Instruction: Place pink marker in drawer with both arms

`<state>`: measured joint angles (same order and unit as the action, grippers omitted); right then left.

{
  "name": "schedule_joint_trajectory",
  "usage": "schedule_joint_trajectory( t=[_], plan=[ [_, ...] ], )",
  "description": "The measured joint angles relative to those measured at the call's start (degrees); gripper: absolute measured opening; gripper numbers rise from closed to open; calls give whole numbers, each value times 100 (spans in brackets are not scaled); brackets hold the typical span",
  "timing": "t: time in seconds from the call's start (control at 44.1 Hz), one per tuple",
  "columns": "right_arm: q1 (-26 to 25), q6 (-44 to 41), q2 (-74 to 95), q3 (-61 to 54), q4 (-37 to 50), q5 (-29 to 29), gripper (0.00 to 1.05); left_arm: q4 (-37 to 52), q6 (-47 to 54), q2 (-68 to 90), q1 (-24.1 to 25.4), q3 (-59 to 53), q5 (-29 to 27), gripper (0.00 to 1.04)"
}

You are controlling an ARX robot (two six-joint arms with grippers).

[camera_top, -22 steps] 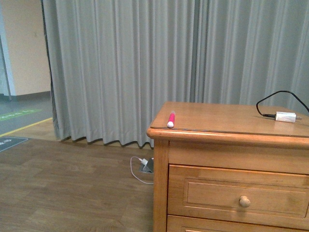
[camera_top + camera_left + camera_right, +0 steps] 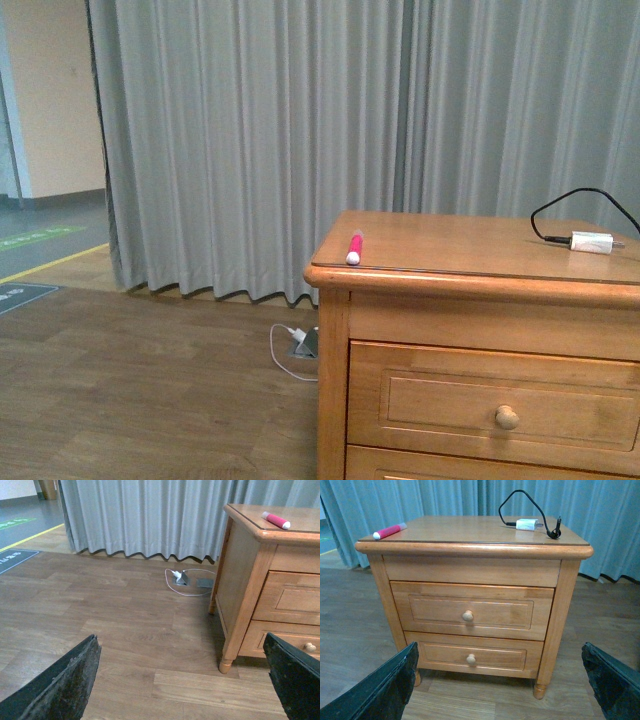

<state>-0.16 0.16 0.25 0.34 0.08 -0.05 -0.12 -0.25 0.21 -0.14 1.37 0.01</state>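
Note:
The pink marker [image 2: 354,247] lies on the cabinet top near its front left corner; it also shows in the left wrist view as the pink marker [image 2: 275,520] and in the right wrist view as the pink marker [image 2: 389,531]. The drawer [image 2: 495,403] is closed, with its round knob [image 2: 467,615] facing me. My left gripper [image 2: 182,680] hangs open over the floor, left of the cabinet. My right gripper [image 2: 500,680] is open in front of the cabinet, well back from the drawer [image 2: 470,611]. Neither arm shows in the front view.
A white charger block [image 2: 591,241] with a black cable lies at the back right of the cabinet top [image 2: 470,245]. A second drawer [image 2: 472,655] sits below the top one. A floor socket with a white cable [image 2: 182,577] lies beside the cabinet. Grey curtains [image 2: 300,130] hang behind.

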Motion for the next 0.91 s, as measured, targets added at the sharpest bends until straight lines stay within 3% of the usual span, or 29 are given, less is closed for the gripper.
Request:
schedule_joint_trajectory(
  t=[0.862, 0.907],
  plan=[
    [0, 0, 0, 0, 0, 0, 96, 0, 0, 0, 0, 0, 0, 99],
    [101, 37, 70, 42, -162, 326, 96, 0, 0, 0, 0, 0, 0, 99]
  ],
)
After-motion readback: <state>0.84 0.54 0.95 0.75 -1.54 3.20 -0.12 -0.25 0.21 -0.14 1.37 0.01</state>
